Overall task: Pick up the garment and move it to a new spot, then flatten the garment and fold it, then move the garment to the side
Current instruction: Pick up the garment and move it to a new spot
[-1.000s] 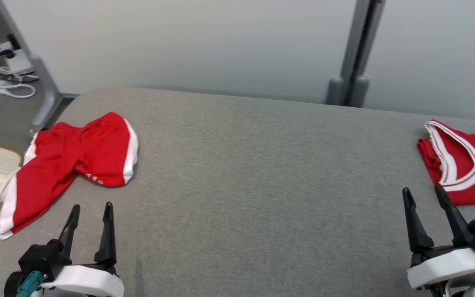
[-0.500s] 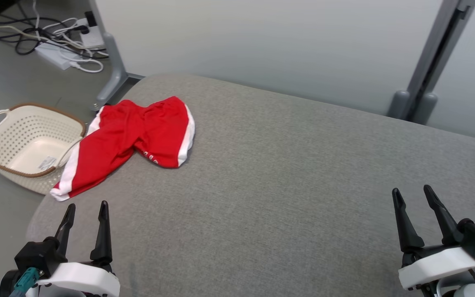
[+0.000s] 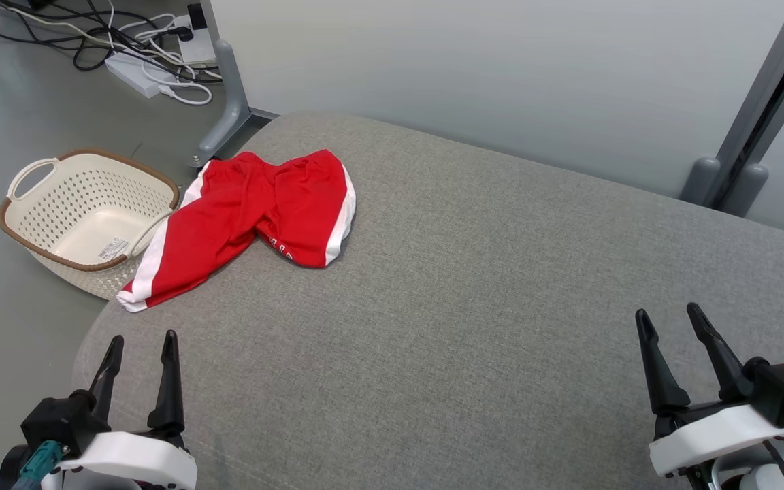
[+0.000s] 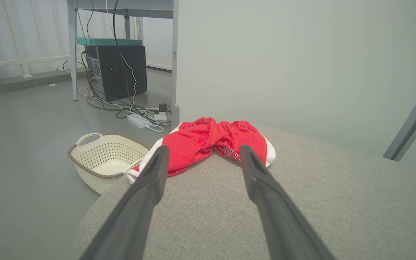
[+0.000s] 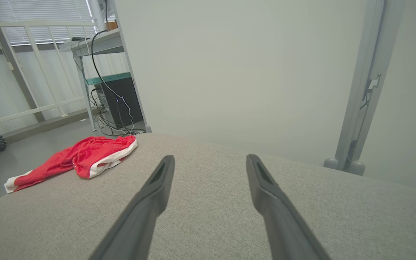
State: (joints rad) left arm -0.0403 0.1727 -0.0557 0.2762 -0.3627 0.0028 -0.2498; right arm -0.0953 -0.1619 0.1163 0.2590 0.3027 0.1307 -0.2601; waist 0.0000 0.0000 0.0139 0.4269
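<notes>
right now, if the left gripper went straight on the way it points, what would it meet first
The left gripper would likely meet the red shorts, framed between its fingertips in its wrist view, past bare grey cushion. Height is unclear; it might pass over them.

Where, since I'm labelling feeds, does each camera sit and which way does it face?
Head: on the head, facing forward and down at cushion, shorts, basket; left tool and right tool at bottom corners.
Left wrist: on that wrist, facing along its fingers toward shorts and basket.
Right wrist: on that wrist, facing along its fingers across the cushion; shorts at left.
All share the shorts.
</notes>
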